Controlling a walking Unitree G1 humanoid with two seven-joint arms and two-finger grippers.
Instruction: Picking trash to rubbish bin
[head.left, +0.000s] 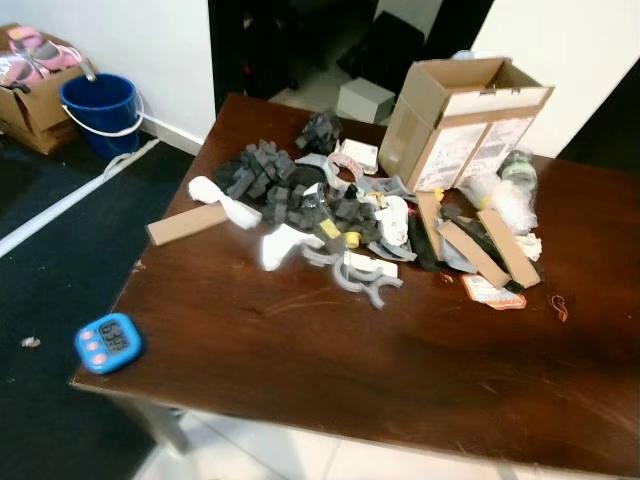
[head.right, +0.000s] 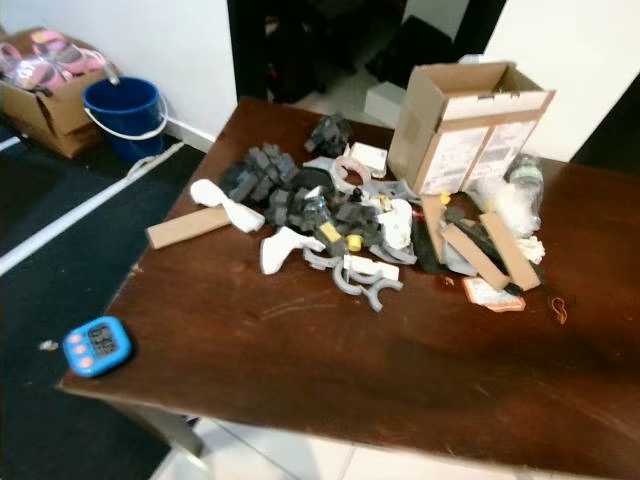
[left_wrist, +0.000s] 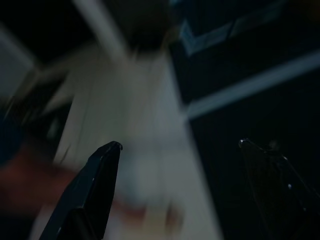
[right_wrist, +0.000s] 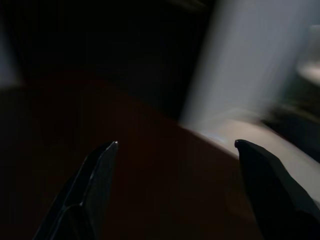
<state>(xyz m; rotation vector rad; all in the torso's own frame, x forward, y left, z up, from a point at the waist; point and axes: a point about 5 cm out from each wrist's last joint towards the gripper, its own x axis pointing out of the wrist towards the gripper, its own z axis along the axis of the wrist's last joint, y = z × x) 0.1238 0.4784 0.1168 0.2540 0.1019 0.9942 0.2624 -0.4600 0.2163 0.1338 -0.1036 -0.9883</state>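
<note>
Trash (head.left: 340, 215) lies heaped across the far half of a dark wooden table (head.left: 330, 370), just in front of an open cardboard box (head.left: 455, 120) that stands tilted near the far edge. Nothing is in hand: the left gripper (left_wrist: 177, 145) hangs over blurred pale floor with its two black fingers spread wide and empty, and the right gripper (right_wrist: 175, 144) hangs just as spread and empty over a dark reddish-brown surface that is probably the table. The step in hand appears to be the approach and choice of a first piece, and it would go best by starting at the near fringe of the heap, where the grey curved pieces (head.left: 365, 285) and a white scrap (head.left: 280, 245) lie apart from the rest and can be pinched singly without dragging their neighbours. The cardboard strip (head.left: 187, 223) lying alone on the robot's left is another easy first pick. The heap itself is mixed: dark grey foam blocks (head.left: 262, 170) bunched on the left, white paper and plastic scraps in the middle, brown cardboard strips (head.left: 490, 250) and crumpled clear plastic (head.left: 510, 195) on the right. A blue bucket (head.left: 100, 113) stands on the floor well beyond the table's left corner and may serve as the bin. A small blue timer (head.left: 107, 342) sits at the near left corner, well apart from the heap.
</note>
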